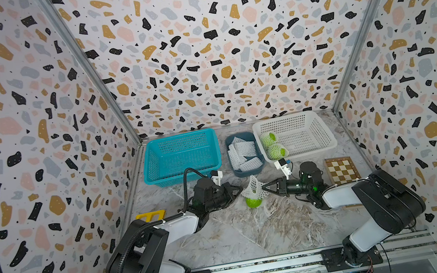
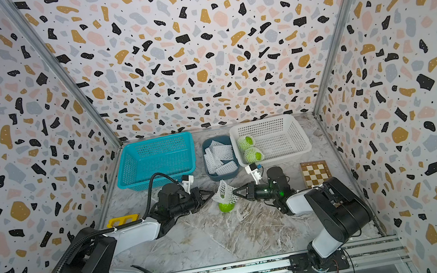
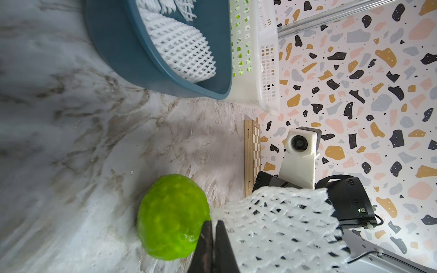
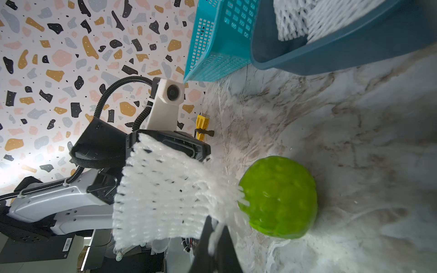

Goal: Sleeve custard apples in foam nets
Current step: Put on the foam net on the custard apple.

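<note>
A bare green custard apple (image 1: 253, 202) sits on the marble table between my two arms. Just above it a white foam net (image 1: 253, 187) is held stretched, its lower edge touching the fruit's top. My left gripper (image 1: 240, 190) is shut on the net's left edge and my right gripper (image 1: 263, 187) is shut on its right edge. The left wrist view has the custard apple (image 3: 172, 216) beside the closed left gripper (image 3: 212, 223) and the foam net (image 3: 279, 227). In the right wrist view a strand of the foam net (image 4: 165, 196) sits pinched in the right gripper (image 4: 216, 227), next to the custard apple (image 4: 279, 197).
Two netted custard apples (image 1: 268, 138) (image 1: 276, 150) lie in the white basket (image 1: 314, 131) at back right. A dark blue tub (image 1: 246, 170) of spare foam nets stands behind the grippers, with a teal basket (image 1: 181, 155) to its left. A chessboard (image 1: 341, 169) lies right and a yellow piece (image 1: 151, 214) left.
</note>
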Controlling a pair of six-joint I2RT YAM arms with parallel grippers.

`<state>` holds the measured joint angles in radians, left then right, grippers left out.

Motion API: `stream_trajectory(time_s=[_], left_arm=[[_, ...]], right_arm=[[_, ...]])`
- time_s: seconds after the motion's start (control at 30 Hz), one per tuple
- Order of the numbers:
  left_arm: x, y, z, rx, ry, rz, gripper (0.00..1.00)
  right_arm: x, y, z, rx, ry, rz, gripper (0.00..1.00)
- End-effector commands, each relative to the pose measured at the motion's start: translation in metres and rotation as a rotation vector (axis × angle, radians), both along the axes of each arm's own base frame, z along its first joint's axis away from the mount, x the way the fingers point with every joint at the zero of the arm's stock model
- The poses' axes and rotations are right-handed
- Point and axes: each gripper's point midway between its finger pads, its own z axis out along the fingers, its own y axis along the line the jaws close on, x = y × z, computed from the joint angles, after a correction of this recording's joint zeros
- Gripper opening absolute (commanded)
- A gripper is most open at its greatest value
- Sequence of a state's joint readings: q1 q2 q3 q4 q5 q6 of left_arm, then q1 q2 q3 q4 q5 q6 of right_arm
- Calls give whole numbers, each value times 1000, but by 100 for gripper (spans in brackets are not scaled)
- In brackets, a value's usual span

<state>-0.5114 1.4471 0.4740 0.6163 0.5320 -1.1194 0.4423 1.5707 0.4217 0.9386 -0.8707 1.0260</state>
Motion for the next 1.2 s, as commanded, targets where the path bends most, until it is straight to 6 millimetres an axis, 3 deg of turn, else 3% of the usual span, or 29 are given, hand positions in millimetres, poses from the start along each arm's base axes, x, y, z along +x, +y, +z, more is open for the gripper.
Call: stream_trajectory(time_s=[0.0, 0.73, 1.17], left_arm=[[4, 2, 0, -8, -28, 13, 0], [-9, 4, -19, -4, 51, -6, 0], [-12, 3, -19, 32, 112, -29, 0]], right_arm=[[-1, 0, 3, 13, -35, 12, 0], [-20, -1, -17, -4, 25, 41, 0], [-17, 3, -19, -11, 60, 55, 0]])
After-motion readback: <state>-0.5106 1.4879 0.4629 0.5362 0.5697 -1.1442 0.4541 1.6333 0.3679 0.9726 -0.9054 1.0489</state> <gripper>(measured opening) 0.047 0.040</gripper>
